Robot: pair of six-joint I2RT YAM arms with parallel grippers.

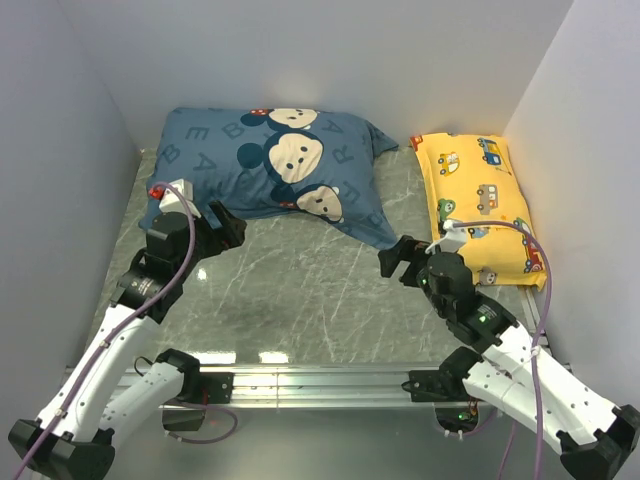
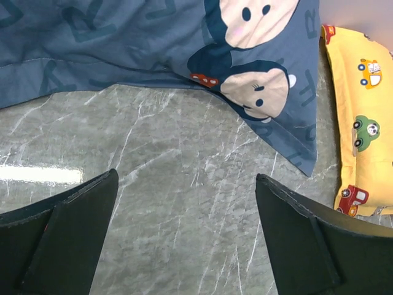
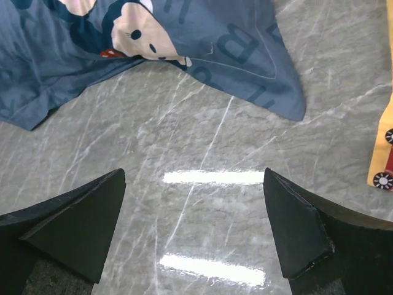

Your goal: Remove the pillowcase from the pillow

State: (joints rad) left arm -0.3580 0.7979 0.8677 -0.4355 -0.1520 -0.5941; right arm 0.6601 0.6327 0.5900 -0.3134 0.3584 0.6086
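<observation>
The dusty-blue pillowcase (image 1: 270,165) with mouse faces and dark letters lies plump at the back of the table; the white pillow inside it is hidden. It also shows in the left wrist view (image 2: 184,43) and the right wrist view (image 3: 153,43). My left gripper (image 1: 228,225) is open and empty, just in front of the case's near left edge. My right gripper (image 1: 397,262) is open and empty, just below the case's near right corner (image 1: 385,238). Both wrist views show only bare marble between the fingers (image 2: 73,239) (image 3: 295,227).
A smaller yellow car-print pillow (image 1: 478,205) lies along the right wall, close to my right arm. Grey marble tabletop (image 1: 300,290) lies between the arms. White walls close the left, back and right sides. A metal rail (image 1: 310,380) runs along the near edge.
</observation>
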